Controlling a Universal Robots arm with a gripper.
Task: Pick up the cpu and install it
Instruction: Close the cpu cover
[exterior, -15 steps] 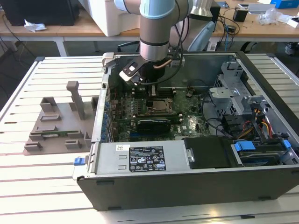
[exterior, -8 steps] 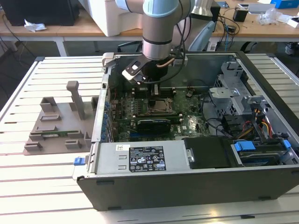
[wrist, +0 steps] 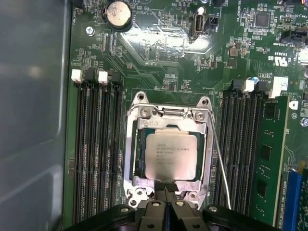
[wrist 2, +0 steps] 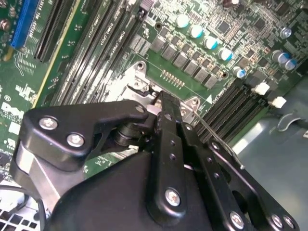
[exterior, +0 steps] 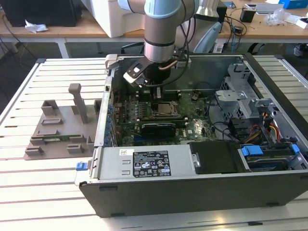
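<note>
We are looking into the boxy steel computer case (exterior: 192, 197) at its green motherboard (wrist: 159, 43), where the cpu (wrist: 171, 154), flat, square and matte silver, is sitting inside the shiny socket frame (wrist: 129, 159). The gripper (wrist: 166, 186), black tips pressed together on nothing, is sitting at the frame's edge; dropping lower, we are judging, risks snagging the thin wire lever (wrist: 219, 159)

White slatted table (exterior: 33, 187) in fgd; wooden desk (exterior: 72, 30) w/ clutter behind, bright even light.

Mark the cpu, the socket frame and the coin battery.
cpu (wrist: 171, 155): first wrist view, middle of its metal top.
socket frame (wrist: 130, 154): first wrist view, one side rail.
coin battery (wrist: 119, 13): first wrist view, centre of its face.
</note>
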